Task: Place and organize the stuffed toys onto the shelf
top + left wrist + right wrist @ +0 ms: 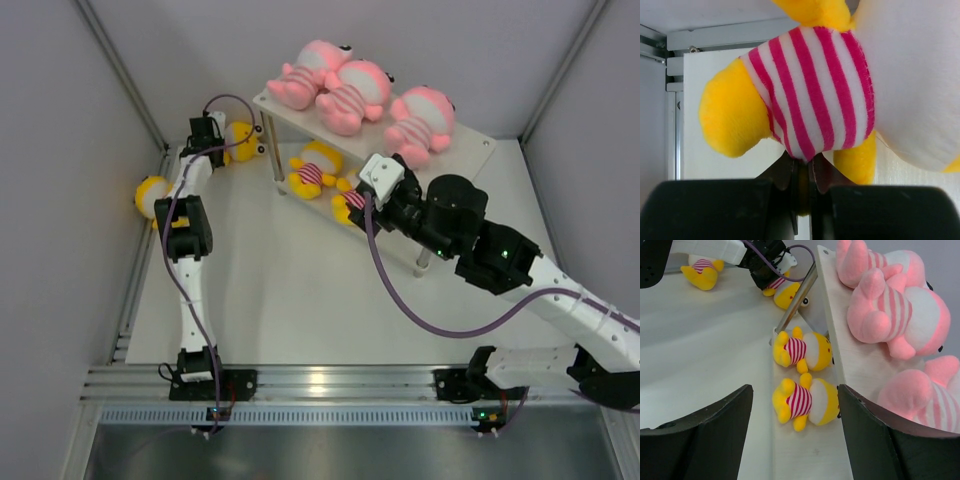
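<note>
The white shelf stands at the back, with three pink stuffed toys lying on its top tier. Two yellow stuffed toys lie on the lower tier. My left gripper is just left of the shelf, shut on a third yellow toy. In the left wrist view the jaws pinch the bottom edge of its striped shirt. A fourth yellow toy lies on the table, partly behind the left arm. My right gripper is open above the nearer lower-tier toy, not touching it.
Grey walls close in the white table on the left, back and right. A thin metal shelf leg stands between the left gripper and the lower-tier toys. The right arm stretches across the shelf's front right corner.
</note>
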Controlling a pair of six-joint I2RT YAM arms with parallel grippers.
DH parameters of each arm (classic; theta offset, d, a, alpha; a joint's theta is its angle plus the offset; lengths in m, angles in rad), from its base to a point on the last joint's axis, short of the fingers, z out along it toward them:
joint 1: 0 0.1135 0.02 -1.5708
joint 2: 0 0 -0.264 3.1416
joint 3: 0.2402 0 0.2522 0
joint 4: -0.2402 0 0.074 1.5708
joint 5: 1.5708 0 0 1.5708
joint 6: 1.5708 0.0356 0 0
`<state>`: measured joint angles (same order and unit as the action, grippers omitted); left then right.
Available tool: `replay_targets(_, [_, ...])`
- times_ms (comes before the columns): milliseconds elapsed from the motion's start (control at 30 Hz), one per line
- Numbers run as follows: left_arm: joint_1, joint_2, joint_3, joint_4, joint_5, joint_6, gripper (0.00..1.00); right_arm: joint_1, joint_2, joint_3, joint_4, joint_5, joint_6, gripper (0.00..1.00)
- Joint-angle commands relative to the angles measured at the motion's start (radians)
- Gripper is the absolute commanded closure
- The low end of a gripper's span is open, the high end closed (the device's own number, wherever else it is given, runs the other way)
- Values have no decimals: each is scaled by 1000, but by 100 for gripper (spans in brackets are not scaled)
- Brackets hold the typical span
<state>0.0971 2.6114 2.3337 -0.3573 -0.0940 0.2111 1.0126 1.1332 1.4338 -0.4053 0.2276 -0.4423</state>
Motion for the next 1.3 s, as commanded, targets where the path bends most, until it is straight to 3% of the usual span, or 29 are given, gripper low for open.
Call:
replay_targets(0, [7, -42, -33, 81, 19, 24, 100, 17, 2, 37, 25, 18, 7, 31])
replay_targets(133, [12, -228, -218, 81, 120, -13, 100, 17, -19, 28, 26, 27, 27, 31])
replay_targets(300, [12, -480, -654, 81, 183, -137, 100, 17, -59, -21, 78, 27, 45, 31])
replay_targets(533, [10, -882, -1081, 60, 283, -248, 100, 17, -82, -26, 86, 67, 105, 31])
replay_targets(800, [10, -1206, -1303, -181, 422, -220, 100, 17, -135, -44, 68, 104, 192, 31])
replay_targets(1067, [-17, -1413, -1393, -414, 577, 53, 100, 17, -173, -55, 77, 78, 232, 32])
replay_targets(1167, [-107, -1461, -1396, -434, 589, 71, 100, 17, -184, -55, 80, 79, 249, 33])
replay_targets(1267, [-304, -1463, -1384, -431, 563, 41, 100, 18, -197, -59, 92, 79, 267, 34])
